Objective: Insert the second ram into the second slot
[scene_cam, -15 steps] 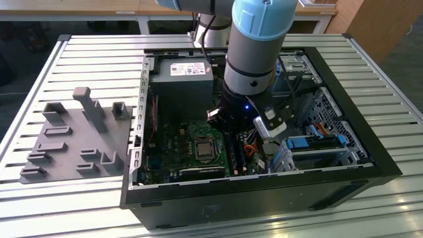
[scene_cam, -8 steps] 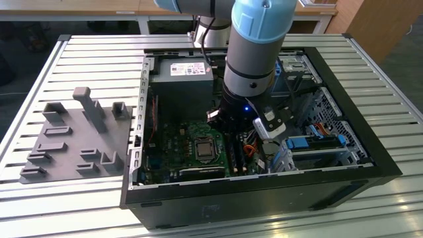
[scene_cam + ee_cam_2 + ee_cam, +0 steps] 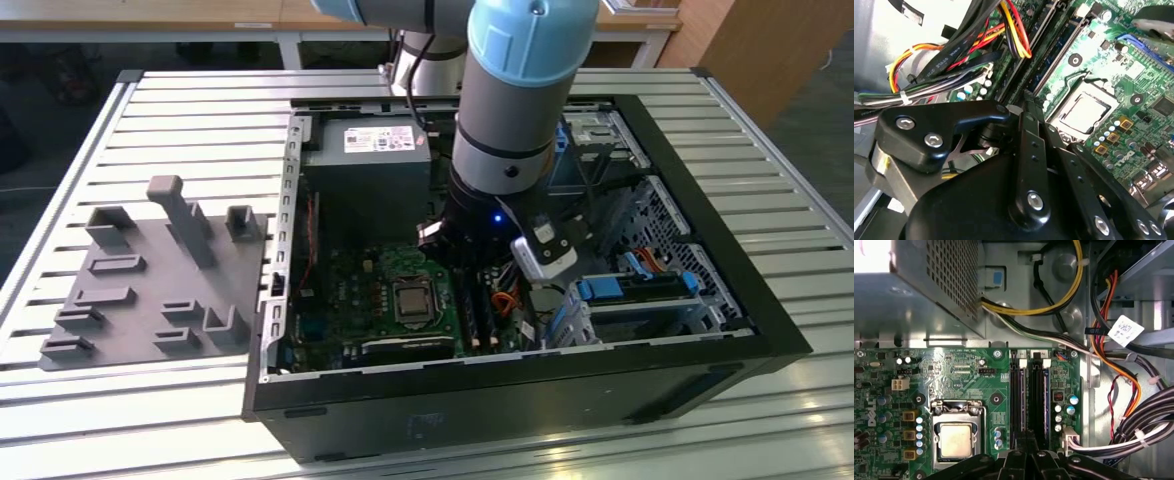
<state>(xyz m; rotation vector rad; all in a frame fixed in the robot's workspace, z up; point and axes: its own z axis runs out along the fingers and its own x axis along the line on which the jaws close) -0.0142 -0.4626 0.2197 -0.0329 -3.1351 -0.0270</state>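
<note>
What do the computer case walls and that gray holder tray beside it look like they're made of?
Computer case: looks like bare sheet metal inside, with a dull silver sheen, folded edges and punched holes; the outer shell looks black-painted. Gray holder tray: probably matte plastic, uniform gray with blocky molded or printed posts.

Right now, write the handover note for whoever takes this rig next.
Gripper: low inside the open computer case, directly over the memory slots beside the processor socket; it is shut, holding nothing.
Second ram: a dark bluish strip runs along the slots, but I cannot tell whether it is the stick or whether it is seated.
Done: the gripper is at the slots.
Left: insertion into the second slot is not confirmed.
</note>
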